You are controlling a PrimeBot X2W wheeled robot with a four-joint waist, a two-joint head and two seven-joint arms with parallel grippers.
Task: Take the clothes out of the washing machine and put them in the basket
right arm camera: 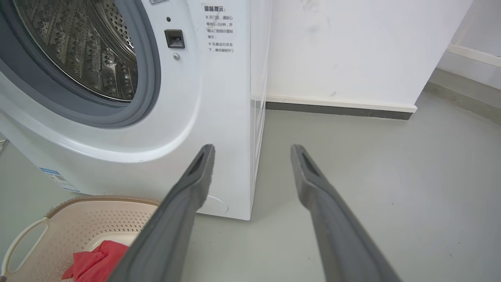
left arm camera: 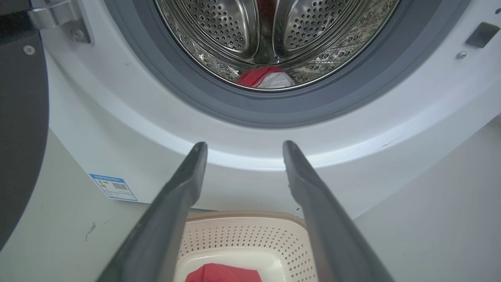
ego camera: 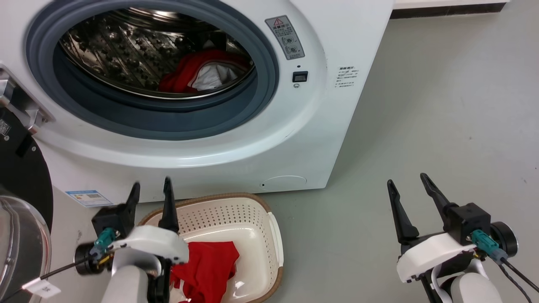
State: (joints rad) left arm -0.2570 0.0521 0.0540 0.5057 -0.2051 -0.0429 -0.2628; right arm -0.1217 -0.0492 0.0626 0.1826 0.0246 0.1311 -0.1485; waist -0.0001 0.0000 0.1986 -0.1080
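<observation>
Half done: plain red garment already in basket, on floor at foot of washing machine. Left to do: second garment, red with white lining, low in drum, right side. Jaws of left gripper spread, empty, over basket; drum garment well above, ahead. Jaws of right gripper spread, empty, over bare floor.

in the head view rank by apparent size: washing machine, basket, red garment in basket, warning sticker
Largest to smallest:
washing machine
basket
red garment in the basket
warning sticker
</observation>
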